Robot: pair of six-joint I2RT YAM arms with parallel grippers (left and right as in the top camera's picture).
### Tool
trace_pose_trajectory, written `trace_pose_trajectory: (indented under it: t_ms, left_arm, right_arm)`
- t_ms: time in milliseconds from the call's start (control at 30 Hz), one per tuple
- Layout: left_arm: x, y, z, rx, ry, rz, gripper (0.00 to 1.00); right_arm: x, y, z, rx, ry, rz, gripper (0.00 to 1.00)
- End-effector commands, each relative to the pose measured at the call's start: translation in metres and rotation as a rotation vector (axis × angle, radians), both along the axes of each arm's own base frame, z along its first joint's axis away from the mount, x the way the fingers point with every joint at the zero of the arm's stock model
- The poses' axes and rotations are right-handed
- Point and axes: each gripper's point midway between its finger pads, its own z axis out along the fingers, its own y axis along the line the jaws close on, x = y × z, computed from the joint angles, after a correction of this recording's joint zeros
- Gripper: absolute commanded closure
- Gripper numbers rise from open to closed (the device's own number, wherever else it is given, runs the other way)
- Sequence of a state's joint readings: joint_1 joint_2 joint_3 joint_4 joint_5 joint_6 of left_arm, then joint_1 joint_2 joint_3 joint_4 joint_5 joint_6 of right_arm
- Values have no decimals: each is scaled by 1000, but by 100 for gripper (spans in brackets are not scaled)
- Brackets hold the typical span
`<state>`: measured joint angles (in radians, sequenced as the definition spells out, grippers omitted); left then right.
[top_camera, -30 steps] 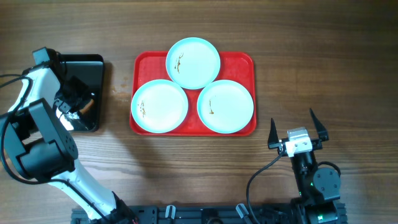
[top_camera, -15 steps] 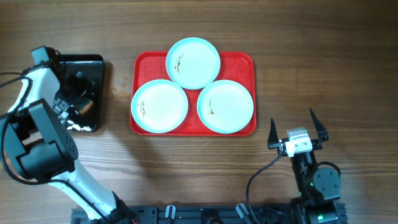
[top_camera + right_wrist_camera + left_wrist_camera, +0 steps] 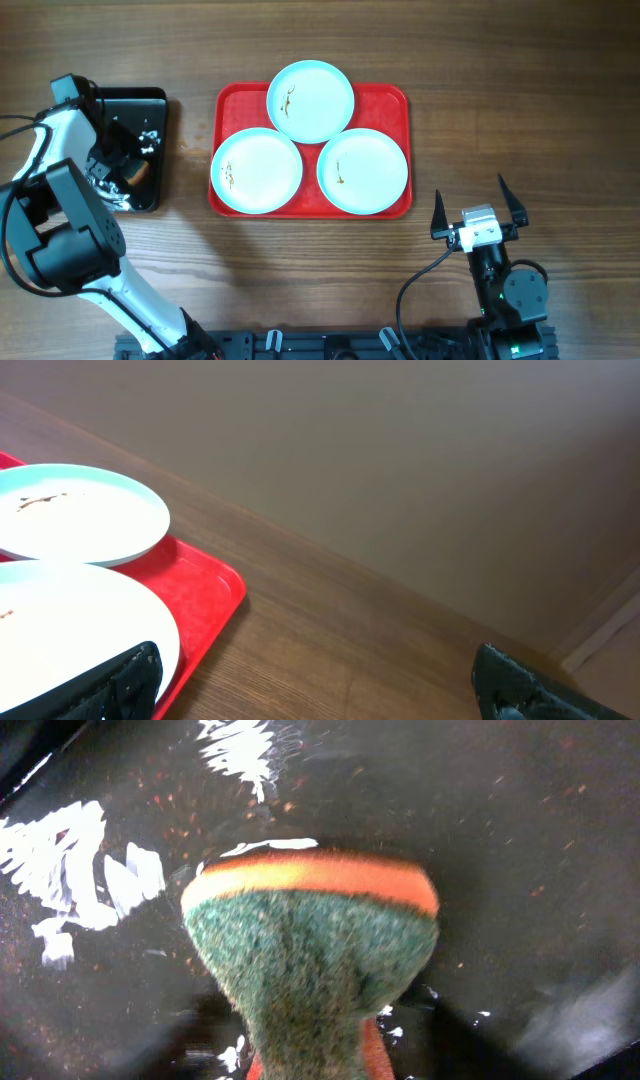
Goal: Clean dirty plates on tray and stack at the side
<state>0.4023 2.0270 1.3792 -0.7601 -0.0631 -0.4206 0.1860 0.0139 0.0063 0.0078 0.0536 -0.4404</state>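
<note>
Three pale aqua-white plates lie on the red tray (image 3: 388, 100): one at the back (image 3: 311, 101), one front left (image 3: 257, 172), one front right (image 3: 363, 171). Each has small brown streaks. My left gripper (image 3: 122, 163) is over the black tray (image 3: 152, 102), opening around a green and orange sponge (image 3: 310, 940) at its lower end (image 3: 320, 1055). My right gripper (image 3: 472, 200) is open and empty above the table, front right of the red tray. The right wrist view shows two plates (image 3: 80, 510) (image 3: 70, 630) and the tray corner (image 3: 210, 590) left of the open jaws (image 3: 320, 690).
The black tray's wet floor (image 3: 520, 840) has white foam patches (image 3: 70, 870) and small specks. Bare wooden table (image 3: 520, 100) lies right of the red tray and between the two trays (image 3: 190, 150).
My left gripper has shifted a little over the black tray with the sponge in it, and white foam now shows near the tray's middle. The plates and the right arm have not moved.
</note>
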Motion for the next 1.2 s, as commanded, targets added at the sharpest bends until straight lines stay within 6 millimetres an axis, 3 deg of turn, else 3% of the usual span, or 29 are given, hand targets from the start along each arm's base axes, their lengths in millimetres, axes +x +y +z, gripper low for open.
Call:
trace_pose_trajectory:
  t_ms: [0,33,67,133,167,200,233,333,433,600,733,833,1033,1167]
  left_arm:
    - [-1,6,13,22,-9,9,0]
    - [-3,5,13,19,-1,9,0]
    - [-4,5,13,16,4,8,14]
    - [-5,4,13,15,7,8,52]
    - [-5,4,13,15,7,8,76]
    - [-5,4,13,16,7,9,93]
    - [-5,4,13,16,6,9,96]
    - [-2,6,20,24,-12,10,96]
    - [4,9,47,50,-72,10,96]
    - [8,9,116,114,-232,10,96]
    - [14,-3,145,76,-338,-16,96]
    - [12,-3,135,79,-309,-45,96]
    - [6,1,79,76,-215,-50,96]
    - [4,2,77,92,-202,-71,96]
  right_arm:
    - [0,-4,2,-5,-9,-19,0]
    - [0,-4,2,-6,-9,-19,0]
    - [0,-4,2,-6,-9,-19,0]
    - [0,-4,2,-6,-9,-19,0]
    - [0,-4,2,-6,-10,-19,0]
    - [0,-4,2,-5,-9,-19,0]
    - [0,-4,2,-5,-9,-19,0]
    - [0,-4,2,-6,-10,-19,0]
    - [0,-4,2,-6,-9,-19,0]
    - [0,-4,2,-5,-9,-19,0]
    - [0,-4,2,-5,-9,-19,0]
    - [0,-4,2,-5,-9,-19,0]
    - [0,-4,2,-5,-9,-19,0]
    - [0,-4,2,-5,-9,-19,0]
